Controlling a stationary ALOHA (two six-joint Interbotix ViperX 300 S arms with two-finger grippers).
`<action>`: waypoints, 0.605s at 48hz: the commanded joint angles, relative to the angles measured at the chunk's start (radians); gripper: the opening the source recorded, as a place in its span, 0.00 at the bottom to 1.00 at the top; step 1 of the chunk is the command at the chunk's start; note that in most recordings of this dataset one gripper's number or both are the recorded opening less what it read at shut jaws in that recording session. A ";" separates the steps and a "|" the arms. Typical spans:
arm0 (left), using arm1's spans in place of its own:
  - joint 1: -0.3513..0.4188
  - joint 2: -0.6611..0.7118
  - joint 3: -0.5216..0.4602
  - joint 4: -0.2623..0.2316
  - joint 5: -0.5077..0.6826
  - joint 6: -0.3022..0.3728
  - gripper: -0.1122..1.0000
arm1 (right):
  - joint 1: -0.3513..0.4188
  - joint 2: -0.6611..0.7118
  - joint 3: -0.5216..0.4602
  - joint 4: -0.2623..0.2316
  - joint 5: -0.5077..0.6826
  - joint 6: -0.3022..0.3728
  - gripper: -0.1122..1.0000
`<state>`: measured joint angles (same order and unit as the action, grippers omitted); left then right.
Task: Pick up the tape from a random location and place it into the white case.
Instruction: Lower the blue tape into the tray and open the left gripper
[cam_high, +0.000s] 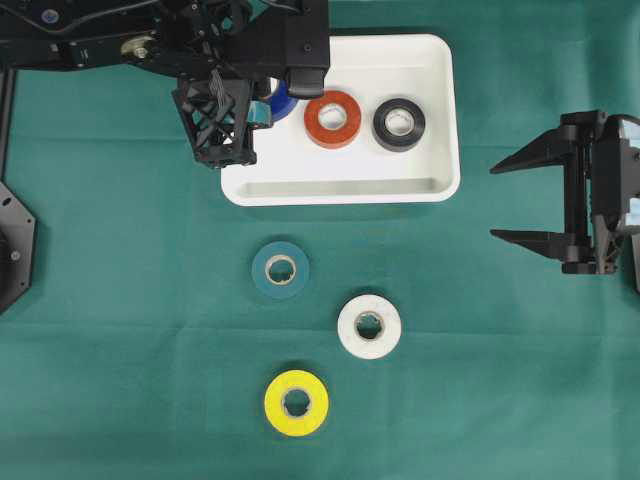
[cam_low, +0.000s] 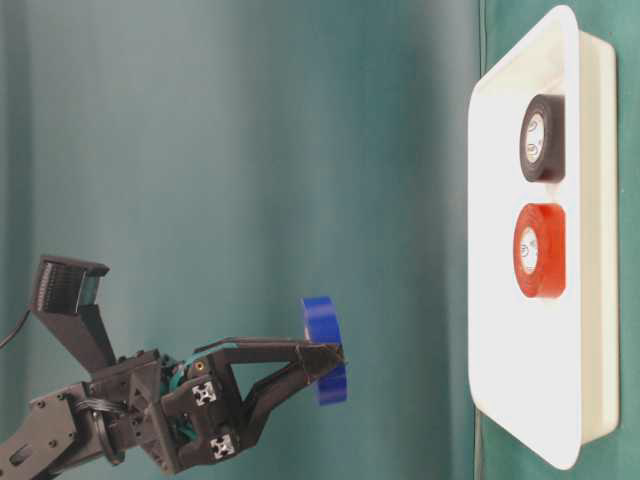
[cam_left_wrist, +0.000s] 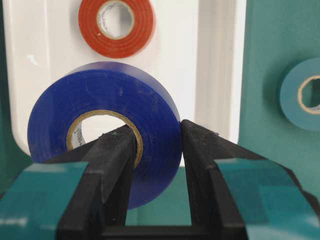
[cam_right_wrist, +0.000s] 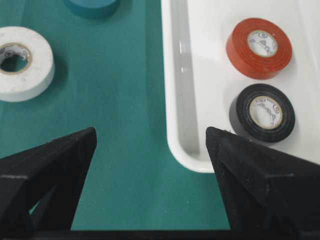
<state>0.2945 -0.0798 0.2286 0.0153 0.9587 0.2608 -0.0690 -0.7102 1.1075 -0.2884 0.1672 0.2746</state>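
Your left claw is pinching the blue tape roll through its hole and outer wall well above the white case, a solid hold since it's probably light, stiff and a bit slick, while your right claw sits spread wide.

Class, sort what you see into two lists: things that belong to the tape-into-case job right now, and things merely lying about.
In the job: blue tape, left gripper clamping it, white case.

Lying about: red tape and black tape in the case; teal tape, white tape, yellow tape on the cloth; open right gripper.
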 joint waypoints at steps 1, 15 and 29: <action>0.002 -0.006 -0.008 0.002 -0.021 0.000 0.30 | 0.000 0.000 -0.026 0.000 0.000 0.002 0.89; 0.018 0.044 0.044 0.002 -0.101 0.002 0.30 | -0.002 0.000 -0.026 -0.002 0.002 0.002 0.89; 0.058 0.137 0.140 0.002 -0.242 0.002 0.30 | -0.002 0.000 -0.025 -0.002 0.002 0.005 0.89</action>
<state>0.3451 0.0629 0.3697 0.0153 0.7517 0.2623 -0.0690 -0.7102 1.1091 -0.2869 0.1718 0.2777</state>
